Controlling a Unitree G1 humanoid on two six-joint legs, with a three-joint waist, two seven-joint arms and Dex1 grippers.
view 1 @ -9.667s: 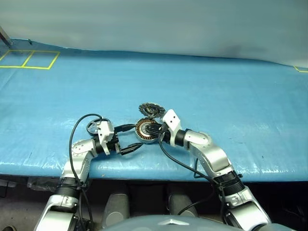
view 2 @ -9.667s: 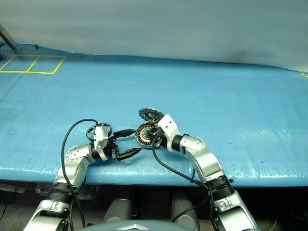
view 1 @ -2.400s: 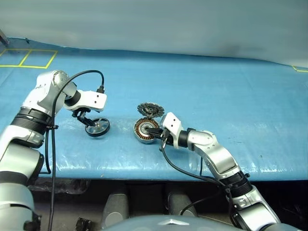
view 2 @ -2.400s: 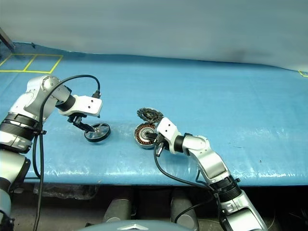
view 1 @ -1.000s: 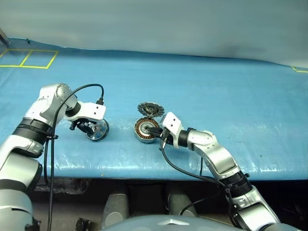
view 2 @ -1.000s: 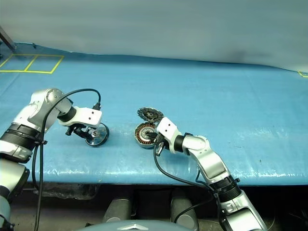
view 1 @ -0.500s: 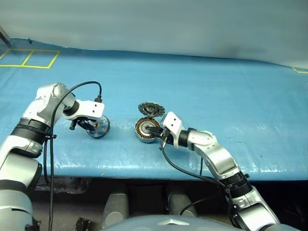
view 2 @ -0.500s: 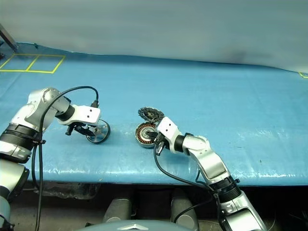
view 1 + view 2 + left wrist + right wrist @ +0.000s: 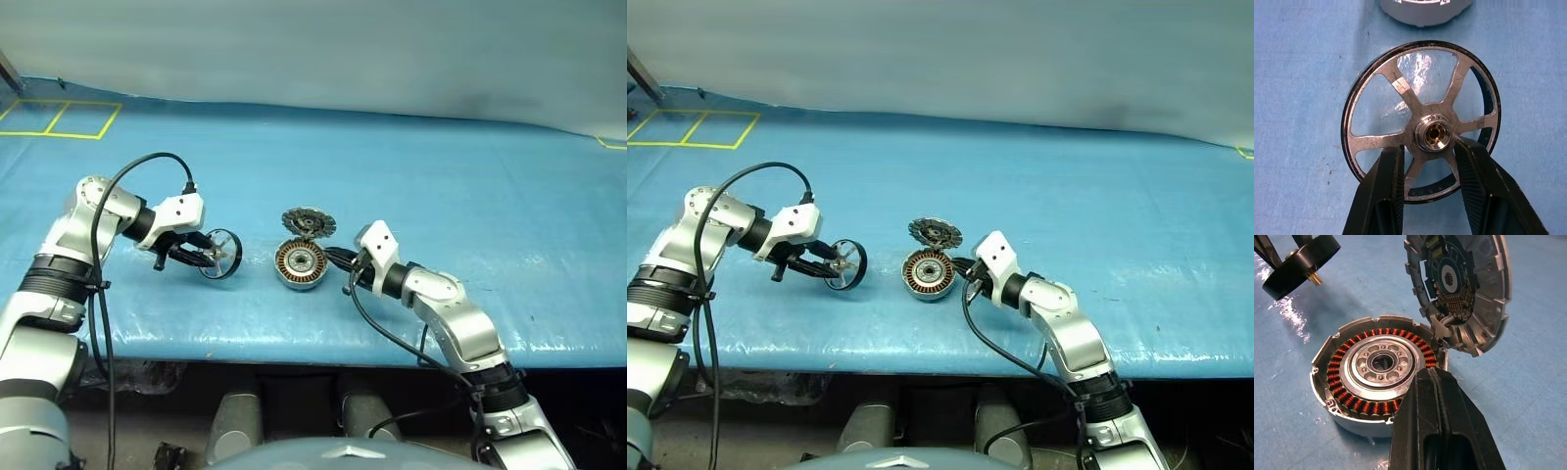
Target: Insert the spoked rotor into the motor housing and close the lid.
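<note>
- The left tool (image 9: 208,257) pinched the spoked rotor (image 9: 221,255) at left-centre (by its hub), ready for carrying.
- The right tool (image 9: 1437,396), pressed together, drew back from the motor housing (image 9: 298,264); the lid (image 9: 308,221) stood open.

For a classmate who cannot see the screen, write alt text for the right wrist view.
An open motor housing lies on the blue table cover, its ring of copper windings around a pale hub exposed. Its lid stands tilted up at the rim. The right end effector, shut, is by the housing's near edge, and the spoked rotor hangs beyond.
</note>
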